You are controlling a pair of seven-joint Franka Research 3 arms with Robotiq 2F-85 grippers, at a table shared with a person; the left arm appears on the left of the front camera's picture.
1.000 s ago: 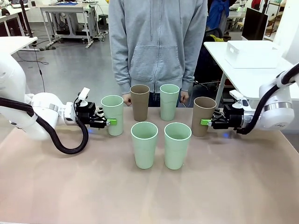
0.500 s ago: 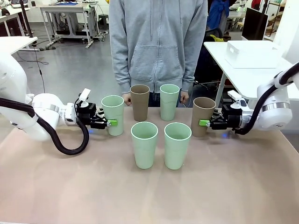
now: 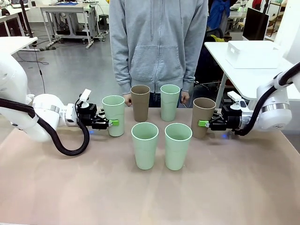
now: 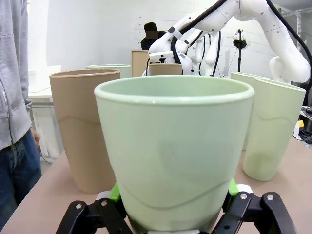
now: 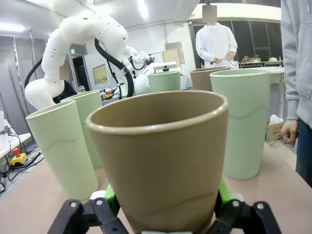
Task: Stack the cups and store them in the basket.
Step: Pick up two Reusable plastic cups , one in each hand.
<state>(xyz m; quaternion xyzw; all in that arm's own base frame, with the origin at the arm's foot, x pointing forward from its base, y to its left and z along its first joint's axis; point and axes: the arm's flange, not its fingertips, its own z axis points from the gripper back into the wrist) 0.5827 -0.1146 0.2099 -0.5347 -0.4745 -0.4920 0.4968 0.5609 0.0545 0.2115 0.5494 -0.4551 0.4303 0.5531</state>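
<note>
Six cups stand upright on the table point(image 3: 243, 187), four mint green and two tan, all tall, tapered, matte and handleless.

Front view: the left gripper point(image 3: 114, 123) reaches in level from the table's left edge, its fingers closed low around a mint cup point(image 3: 113, 108). The right gripper point(image 3: 202, 123) mirrors it from the right edge, clamped low on a tan cup point(image 3: 203, 110). Between them, a second tan cup point(image 3: 140, 102) and a second mint cup point(image 3: 169, 101) stand near the far edge, just before a person point(image 3: 157, 42) in a grey hoodie. Two front mint cups point(image 3: 145, 145) stand side by side nearer the middle. One white basket point(image 3: 253, 54) sits on a side table point(image 3: 220, 51) beyond the far right corner.

Left wrist view: two green pads point(image 4: 115, 191) press opposite sides of the mint cup near its base.

Right wrist view: two green right pads point(image 5: 109, 192) pinch the tan cup the same way.
</note>
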